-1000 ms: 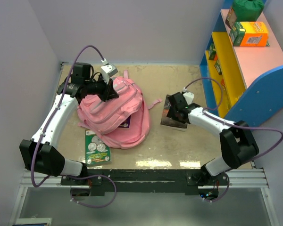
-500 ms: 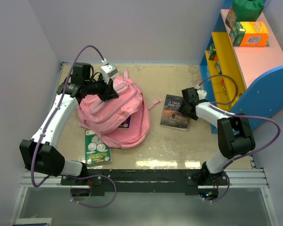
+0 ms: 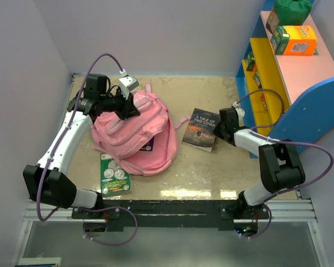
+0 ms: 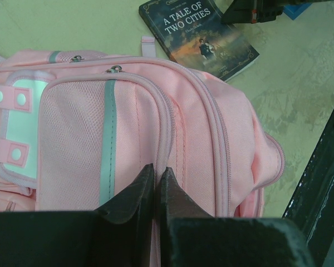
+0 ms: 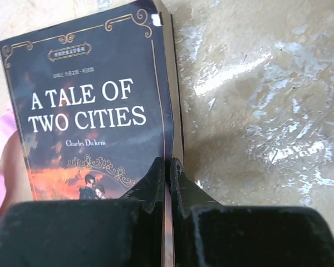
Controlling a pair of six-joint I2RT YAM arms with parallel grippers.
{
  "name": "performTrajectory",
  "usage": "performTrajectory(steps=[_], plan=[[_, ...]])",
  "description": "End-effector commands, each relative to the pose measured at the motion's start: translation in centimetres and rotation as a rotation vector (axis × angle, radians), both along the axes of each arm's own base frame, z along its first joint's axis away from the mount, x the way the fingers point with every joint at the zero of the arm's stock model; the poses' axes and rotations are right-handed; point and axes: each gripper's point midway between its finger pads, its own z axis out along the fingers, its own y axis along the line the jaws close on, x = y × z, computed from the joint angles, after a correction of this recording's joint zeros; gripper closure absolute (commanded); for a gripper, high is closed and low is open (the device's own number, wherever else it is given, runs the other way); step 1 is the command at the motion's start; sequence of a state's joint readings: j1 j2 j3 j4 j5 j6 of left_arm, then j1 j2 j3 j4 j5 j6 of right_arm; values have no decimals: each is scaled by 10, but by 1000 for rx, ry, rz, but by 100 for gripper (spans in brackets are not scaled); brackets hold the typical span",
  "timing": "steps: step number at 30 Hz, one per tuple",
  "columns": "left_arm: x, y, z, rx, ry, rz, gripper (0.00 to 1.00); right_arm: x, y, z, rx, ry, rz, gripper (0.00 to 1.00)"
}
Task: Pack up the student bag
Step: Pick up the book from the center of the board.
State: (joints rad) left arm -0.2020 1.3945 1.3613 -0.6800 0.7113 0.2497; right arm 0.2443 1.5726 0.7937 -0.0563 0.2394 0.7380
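I see the student bag [image 3: 142, 136] lying flat on the table [image 3: 211, 172], toward 9 o'clock from the table's middle, with its front pockets facing up. The left gripper [image 3: 128, 107] sits at the bag's 11 o'clock edge. On the left wrist camera its fingers [image 4: 134, 192] are pressed together, with a thin fold of the pink fabric between them. A paperback, "A Tale of Two Cities" [image 3: 200, 129], lies face up at 3 o'clock from the bag, close to a pink strap. The right gripper [image 3: 218, 129] is at the book's 3 o'clock edge. On the right wrist camera its jaws are together right on the cover's edge; I cannot tell whether they pinch the cover. A green booklet [image 3: 114, 173] lies at 7 o'clock from the bag, touching it.
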Motion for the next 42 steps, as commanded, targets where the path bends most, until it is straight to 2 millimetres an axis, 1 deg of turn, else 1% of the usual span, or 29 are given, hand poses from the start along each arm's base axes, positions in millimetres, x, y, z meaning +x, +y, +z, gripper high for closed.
performTrajectory(steps=[1, 2, 3, 5, 6, 9, 10, 12, 13, 14, 15, 16, 18, 19, 20, 23, 24, 26, 27, 28, 30, 31, 34, 35, 36, 38, 39, 42], plan=[[9, -2, 41, -47, -155, -25, 100, -27, 13, -17, 61, 63, 55, 100], [9, -2, 41, -48, -156, -27, 100, -26, 13, -12, 64, 44, 59, 100], [9, -2, 40, -47, -153, -27, 100, -24, 15, 4, 78, -5, 69, 100], [9, -2, 40, -47, -155, -25, 100, -25, 17, 19, 96, -52, 85, 100], [10, -2, 40, -47, -154, -23, 100, -25, 18, 34, 107, -89, 97, 100], [10, -2, 38, -51, -147, -24, 100, -32, 25, 55, 141, -122, 139, 100], [10, -3, 38, -54, -144, -26, 100, -36, 26, 70, 154, -156, 150, 100], [11, -4, 38, -55, -146, -26, 100, -44, 30, 80, 181, -166, 173, 100], [11, -4, 38, -58, -142, -25, 100, -48, 32, 89, 197, -187, 182, 100], [11, -3, 39, -58, -145, -23, 100, -51, 33, 95, 213, -196, 181, 100], [11, -4, 38, -59, -145, -25, 100, -56, 37, 99, 238, -198, 199, 100], [11, -4, 39, -59, -144, -24, 100, -60, 40, 111, 260, -229, 210, 100], [11, -4, 38, -61, -139, -22, 100, -66, 46, 120, 301, -235, 230, 100], [10, -4, 39, -62, -140, -22, 100, -69, 46, 130, 311, -251, 234, 100], [10, -5, 40, -65, -139, -23, 100, -71, 47, 134, 318, -254, 239, 100], [9, -5, 43, -68, -146, -24, 100, -84, 47, 131, 318, -215, 252, 100], [9, -5, 43, -68, -144, -24, 100, -91, 45, 122, 313, -179, 249, 100], [8, -5, 44, -68, -149, -27, 100, -103, 50, 117, 345, -163, 276, 100], [8, -5, 43, -68, -147, -26, 100, -111, 56, 107, 359, -141, 302, 100], [9, -5, 43, -68, -144, -25, 100, -115, 57, 102, 356, -126, 300, 100], [9, -5, 43, -70, -145, -30, 100, -126, 53, 88, 320, -79, 293, 100], [9, -6, 42, -72, -142, -30, 100, -128, 47, 82, 290, -67, 282, 100], [10, -6, 42, -73, -141, -27, 100, -133, 38, 62, 232, -17, 281, 100], [10, -6, 44, -76, -144, -28, 100, -133, 38, 58, 221, -6, 288, 97], [10, -6, 44, -77, -143, -28, 100, -132, 37, 51, 207, 14, 290, 90], [10, -6, 44, -77, -142, -28, 100, -129, 38, 45, 196, 26, 304, 82], [9, -6, 45, -77, -144, -29, 100, -129, 38, 38, 185, 55, 303, 74], [8, -5, 45, -69, -148, -27, 100, -127, 37, 34, 172, 68, 308, 67]])
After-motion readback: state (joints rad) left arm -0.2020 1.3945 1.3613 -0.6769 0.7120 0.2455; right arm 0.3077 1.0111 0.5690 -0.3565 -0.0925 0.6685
